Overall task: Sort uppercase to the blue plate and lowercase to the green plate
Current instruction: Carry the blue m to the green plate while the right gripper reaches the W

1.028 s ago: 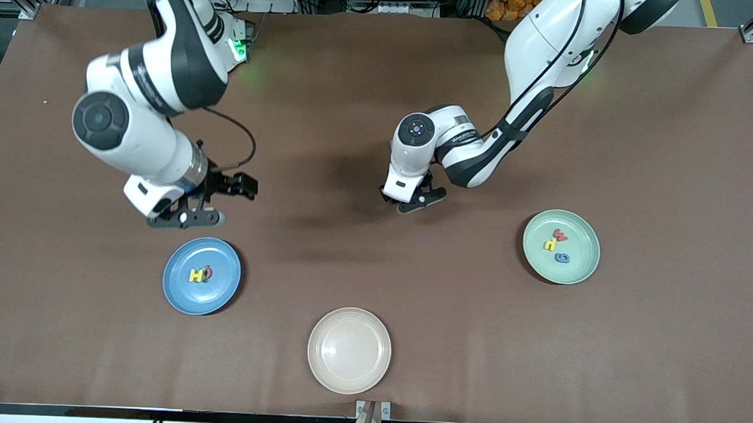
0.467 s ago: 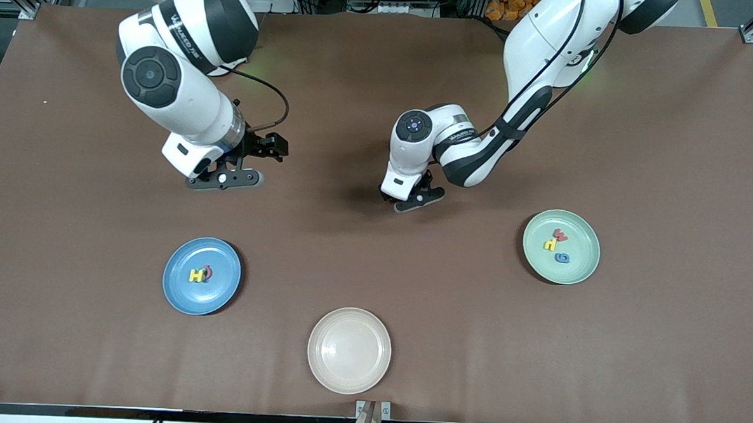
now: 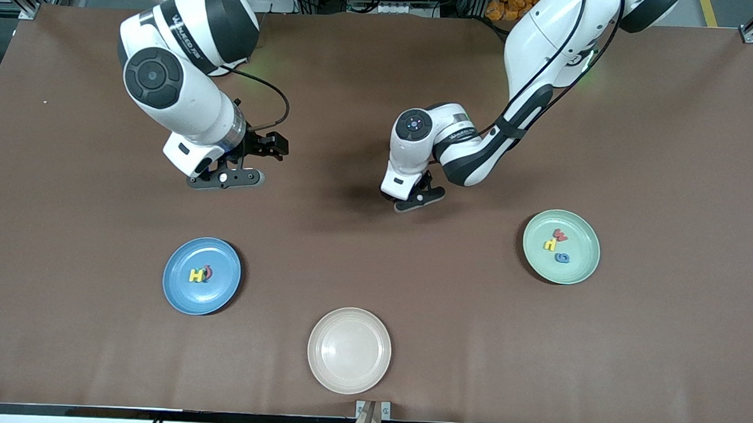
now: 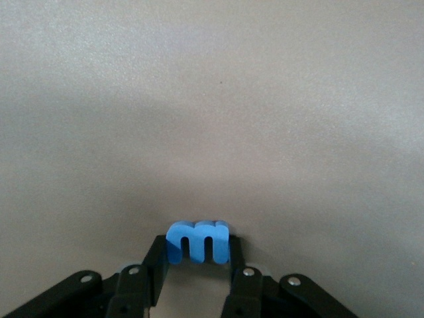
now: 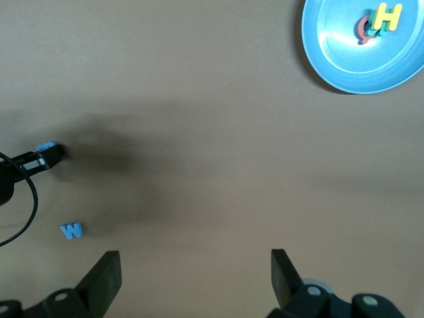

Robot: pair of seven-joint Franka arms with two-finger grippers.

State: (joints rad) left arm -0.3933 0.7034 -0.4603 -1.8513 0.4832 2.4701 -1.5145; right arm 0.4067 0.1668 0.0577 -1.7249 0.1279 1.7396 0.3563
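Note:
My left gripper (image 3: 413, 203) is low over the middle of the table, shut on a small blue three-pronged letter (image 4: 197, 241). My right gripper (image 3: 246, 163) is open and empty (image 5: 192, 271) over bare table toward the right arm's end. The blue plate (image 3: 185, 292) holds a yellow H (image 3: 195, 275) and a red G (image 3: 208, 273); the right wrist view (image 5: 344, 53) also shows a teal letter (image 5: 372, 20) there. The green plate (image 3: 580, 268) holds a red w (image 3: 560, 235), a yellow letter (image 3: 550, 245) and a blue rounded letter (image 3: 562, 258). A blue w (image 5: 71, 230) lies on the table near my left gripper (image 5: 48, 151); the front view does not show it.
A cream plate (image 3: 349, 350) with nothing on it sits near the front camera's edge of the table, between the two coloured plates. The brown table cover (image 3: 472, 343) is bare around the plates.
My right gripper has moved away from the blue plate toward its own base, then stopped. My left gripper has shifted only slightly and has just closed on the blue letter.

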